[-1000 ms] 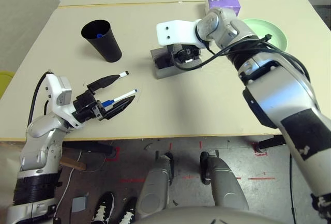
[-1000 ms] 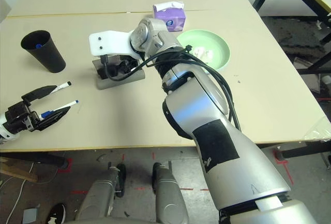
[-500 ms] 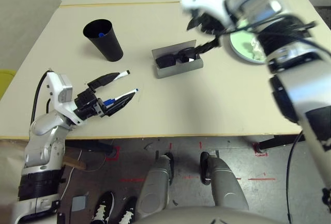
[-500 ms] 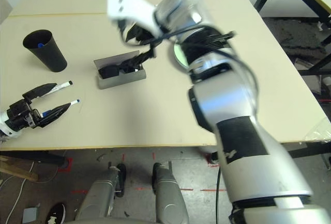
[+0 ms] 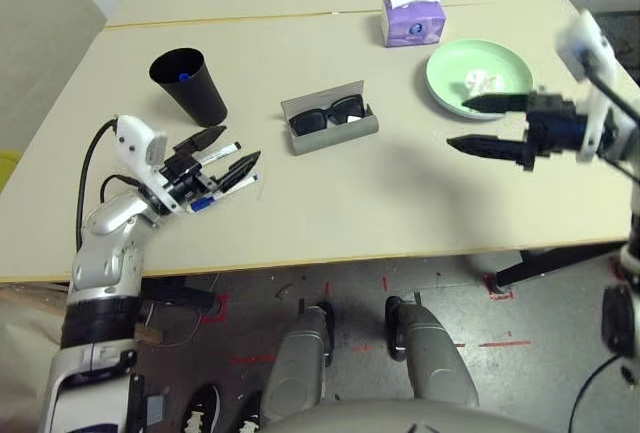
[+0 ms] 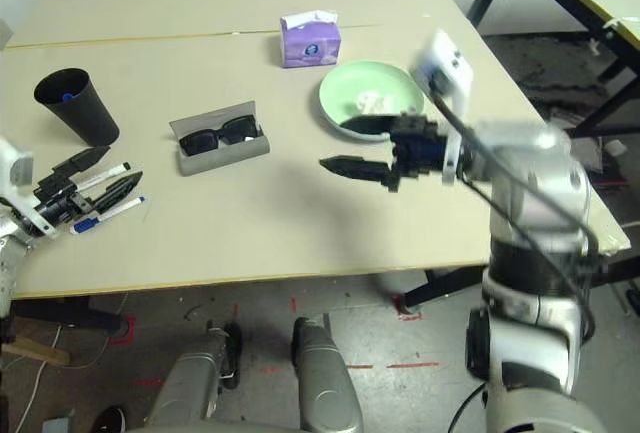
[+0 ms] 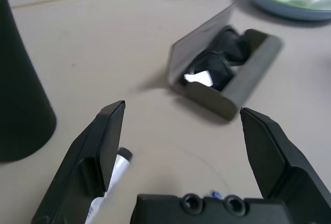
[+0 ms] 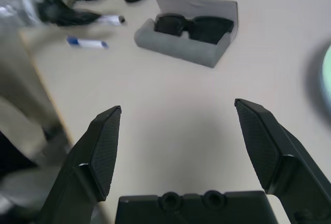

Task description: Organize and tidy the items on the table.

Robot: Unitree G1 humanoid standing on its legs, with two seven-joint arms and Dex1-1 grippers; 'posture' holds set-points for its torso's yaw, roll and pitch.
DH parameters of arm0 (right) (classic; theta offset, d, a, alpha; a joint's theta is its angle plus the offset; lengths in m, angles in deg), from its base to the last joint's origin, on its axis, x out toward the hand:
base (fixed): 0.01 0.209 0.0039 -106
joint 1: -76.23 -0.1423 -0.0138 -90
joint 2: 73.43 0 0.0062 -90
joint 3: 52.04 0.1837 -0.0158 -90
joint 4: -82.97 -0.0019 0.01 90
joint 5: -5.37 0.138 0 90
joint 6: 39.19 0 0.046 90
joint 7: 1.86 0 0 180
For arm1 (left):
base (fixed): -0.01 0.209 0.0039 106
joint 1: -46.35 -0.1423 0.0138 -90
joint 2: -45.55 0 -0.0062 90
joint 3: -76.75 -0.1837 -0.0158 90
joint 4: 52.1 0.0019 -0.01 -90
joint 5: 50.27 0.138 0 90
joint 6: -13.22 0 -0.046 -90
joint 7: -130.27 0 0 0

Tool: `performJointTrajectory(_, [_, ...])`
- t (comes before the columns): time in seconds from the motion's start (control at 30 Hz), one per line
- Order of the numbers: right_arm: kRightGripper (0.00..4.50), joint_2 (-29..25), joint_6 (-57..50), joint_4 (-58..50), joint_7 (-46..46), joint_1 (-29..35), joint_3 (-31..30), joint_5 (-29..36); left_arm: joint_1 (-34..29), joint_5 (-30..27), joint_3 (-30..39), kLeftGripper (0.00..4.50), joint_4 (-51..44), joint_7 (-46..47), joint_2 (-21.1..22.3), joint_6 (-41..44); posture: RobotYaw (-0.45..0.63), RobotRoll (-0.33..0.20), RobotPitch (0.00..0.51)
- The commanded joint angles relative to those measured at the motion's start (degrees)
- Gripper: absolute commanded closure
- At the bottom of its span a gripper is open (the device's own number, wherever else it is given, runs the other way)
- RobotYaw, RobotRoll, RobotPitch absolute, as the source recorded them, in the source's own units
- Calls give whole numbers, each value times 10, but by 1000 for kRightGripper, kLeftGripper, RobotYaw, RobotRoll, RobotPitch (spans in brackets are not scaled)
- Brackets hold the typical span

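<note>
Left eye view: the beige surface [image 5: 330, 203] is being occupied by the task items as follows. The grey glasses case [image 5: 330, 123] is lying open at the centre of the frame, and the black sunglasses [image 5: 327, 113] are being held inside it. The pale-green plate [image 5: 440, 78] is resting at the upper right, with the crumpled white tissue [image 5: 481, 80] lying in it. The purple tissue box [image 5: 412, 19] is standing just beyond the plate, at the top of the frame. A black cup [image 5: 190, 85] is standing at the upper left; a blue cap [image 5: 183, 77] is being seen inside it.

The left claw [image 5: 232, 158] is being held at the left of the frame with its fingers spread, gripping nothing. Two white markers, one black-capped [image 5: 221, 150] and one blue-capped [image 5: 212, 200], are lying on the surface at this claw.

The right claw [image 5: 470, 123] is being held above the surface at the right of the frame, in front of the plate, fingers spread wide and empty.
</note>
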Motion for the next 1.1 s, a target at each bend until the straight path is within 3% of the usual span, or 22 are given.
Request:
performJointTrajectory(0.03, [35, 12, 64, -17, 16, 68, 38, 48, 33, 24, -13, 0, 46, 14, 17, 36, -172, 0, 234])
performJointTrajectory(0.2, [35, 56, 200, 28, 33, 124, 56, 90, 97, 68, -32, 0, 118, 26, 18, -2, -186, 0, 234])
performJointTrajectory(0.3, [0, 49, 253, 36, 31, 161, 27, 84, 132, 84, -39, 575, 159, 37, 10, -23, -188, 0, 237])
performJointTrajectory(0.67, [0, 26, 309, 37, 84, 181, -15, 103, 211, 122, -60, 4423, 272, 63, -42, -92, -214, 0, 239])
performJointTrajectory(1.1, [0, -2, 323, 33, 113, 191, -28, 125, 282, 150, -70, 4470, 384, 81, -80, -152, -242, 0, 232])
